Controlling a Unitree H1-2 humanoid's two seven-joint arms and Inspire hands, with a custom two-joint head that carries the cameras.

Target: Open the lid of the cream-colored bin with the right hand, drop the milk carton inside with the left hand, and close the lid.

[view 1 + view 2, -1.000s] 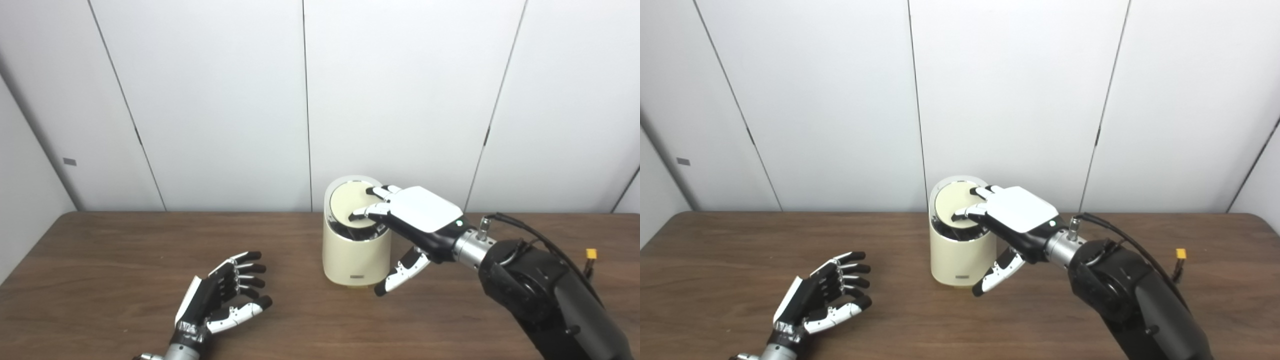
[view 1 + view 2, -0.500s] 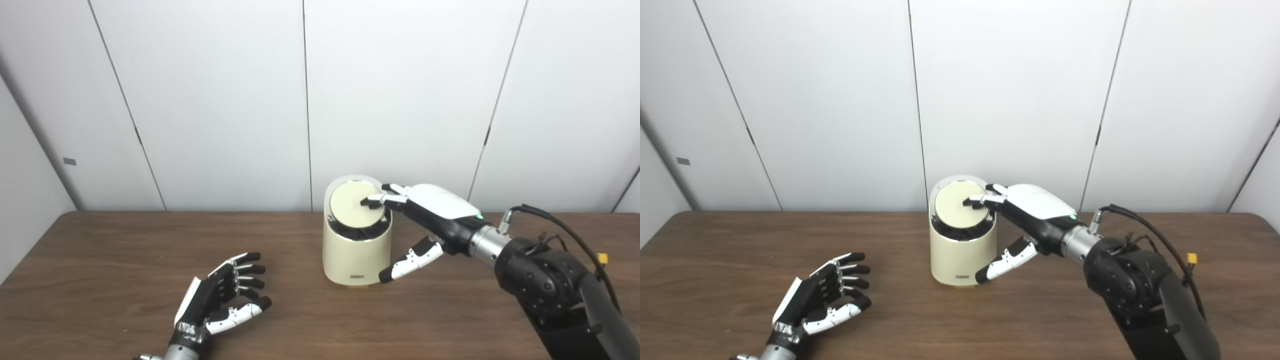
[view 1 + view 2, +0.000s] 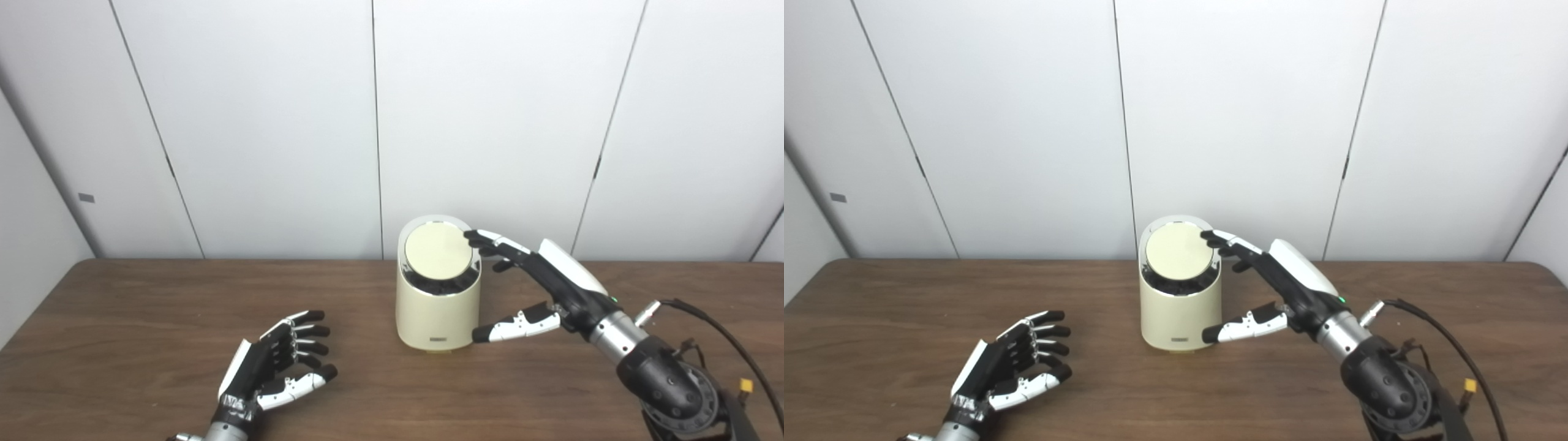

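Lower left of frame: left hand [image 3: 272,370] held above table [image 3: 122,318], fingers spread, nothing held. Centre: cream-colored bin [image 3: 437,306], lid [image 3: 438,251] seen fully seated. Right hand [image 3: 539,288] beside it, fingers apart, fingertips [image 3: 474,236] at lid rim. Milk carton not seen, judged inside; closing step done; right hand's withdrawal under way.

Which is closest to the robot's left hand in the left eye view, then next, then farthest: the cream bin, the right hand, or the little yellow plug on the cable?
From the left hand, at the table's near left:
1. Cream bin, mid-table, to its right.
2. Right hand, just beyond the bin's right side.
3. Yellow plug, at the far right edge.
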